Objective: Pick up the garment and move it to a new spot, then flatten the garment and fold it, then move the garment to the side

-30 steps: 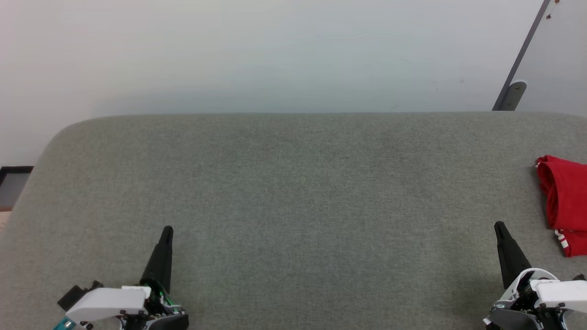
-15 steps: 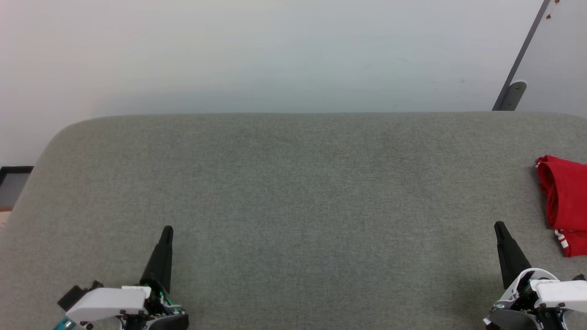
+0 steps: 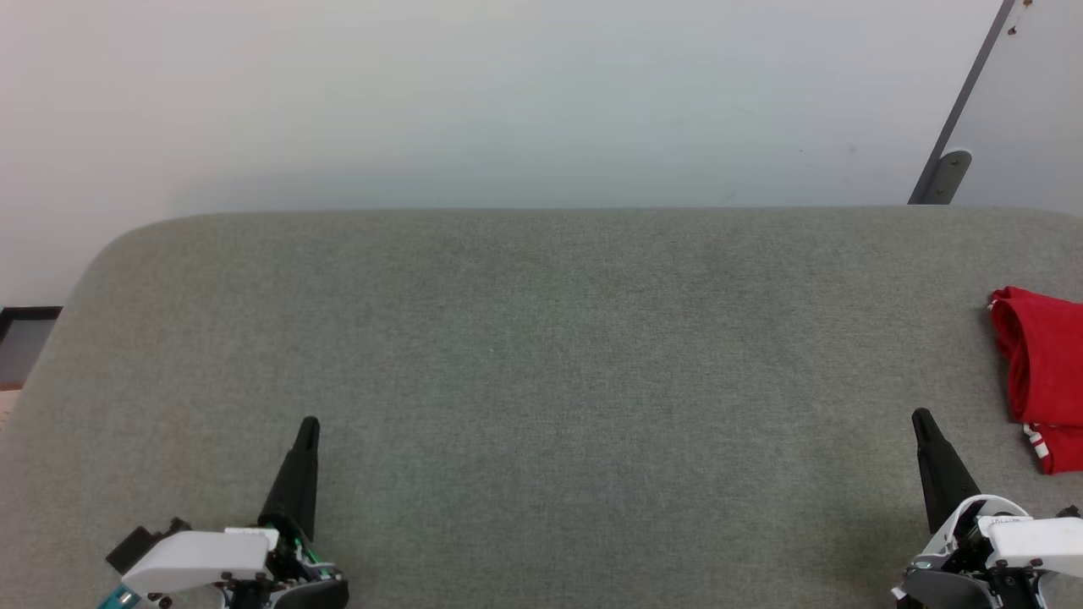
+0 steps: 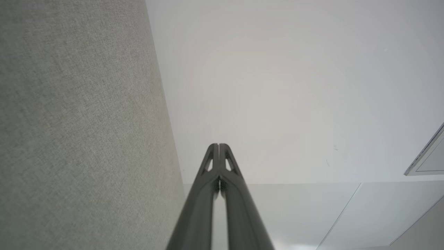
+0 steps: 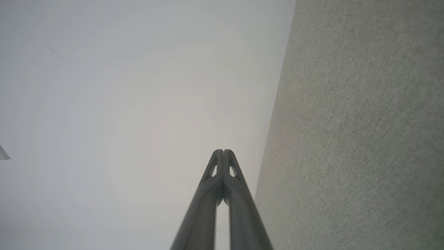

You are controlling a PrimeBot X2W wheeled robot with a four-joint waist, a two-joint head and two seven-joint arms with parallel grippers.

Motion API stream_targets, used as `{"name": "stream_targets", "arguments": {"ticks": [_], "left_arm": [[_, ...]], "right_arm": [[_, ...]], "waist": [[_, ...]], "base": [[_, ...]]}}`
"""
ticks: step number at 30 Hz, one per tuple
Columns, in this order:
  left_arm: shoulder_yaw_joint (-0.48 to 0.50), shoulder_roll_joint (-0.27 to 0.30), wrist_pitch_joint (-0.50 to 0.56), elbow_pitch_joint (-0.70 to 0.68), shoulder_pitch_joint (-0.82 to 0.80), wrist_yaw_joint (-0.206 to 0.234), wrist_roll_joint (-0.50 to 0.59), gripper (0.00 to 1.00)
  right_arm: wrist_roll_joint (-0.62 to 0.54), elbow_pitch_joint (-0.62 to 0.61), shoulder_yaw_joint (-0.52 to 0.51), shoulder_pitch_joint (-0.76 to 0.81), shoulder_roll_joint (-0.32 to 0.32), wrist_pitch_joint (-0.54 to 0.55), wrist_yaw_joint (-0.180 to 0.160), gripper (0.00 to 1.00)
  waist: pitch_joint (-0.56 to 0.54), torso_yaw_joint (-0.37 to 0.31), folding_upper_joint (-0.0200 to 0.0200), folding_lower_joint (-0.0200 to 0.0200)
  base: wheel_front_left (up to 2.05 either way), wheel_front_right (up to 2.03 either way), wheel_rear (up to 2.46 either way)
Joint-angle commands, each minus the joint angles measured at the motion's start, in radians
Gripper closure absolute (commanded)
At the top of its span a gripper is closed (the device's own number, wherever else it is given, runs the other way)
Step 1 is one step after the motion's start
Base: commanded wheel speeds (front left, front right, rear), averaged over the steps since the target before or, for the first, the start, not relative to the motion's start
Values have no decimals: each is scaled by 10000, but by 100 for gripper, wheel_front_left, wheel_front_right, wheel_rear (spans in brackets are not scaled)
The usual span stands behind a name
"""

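It looked like a robotics lab or test room, not a home or a shop. The work surface (image 3: 541,338) was one broad pad with rounded corners, covered in plain grey-green woven fabric and set against a bare white wall (image 3: 508,101). At the right a slanted grey metal strip (image 3: 964,93) with a screwed bracket (image 3: 941,178) ran up that wall. In the left wrist view the room's surfaces were smooth pale panels (image 4: 295,215) met by thin seams, with a grey framed edge (image 4: 425,156) at the side. The left gripper (image 3: 309,423) and right gripper (image 3: 920,414), with white housings and exposed coloured wiring, stood over the pad's near edge.
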Motion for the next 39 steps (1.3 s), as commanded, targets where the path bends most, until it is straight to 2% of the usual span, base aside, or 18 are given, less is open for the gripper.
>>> {"name": "stream_targets", "arguments": {"ticks": [1,39], "left_arm": [[16,3,21,-17,-84,14,-30,100],[9,3,17,-17,-83,14,-34,100]], "right_arm": [[33,-20,3,-24,35,24,-10,100],[34,-20,5,-23,35,22,-10,100]], "waist": [[0,0,0,0],[0,0,0,0]], "base": [[0,0,0],[0,0,0]]}}
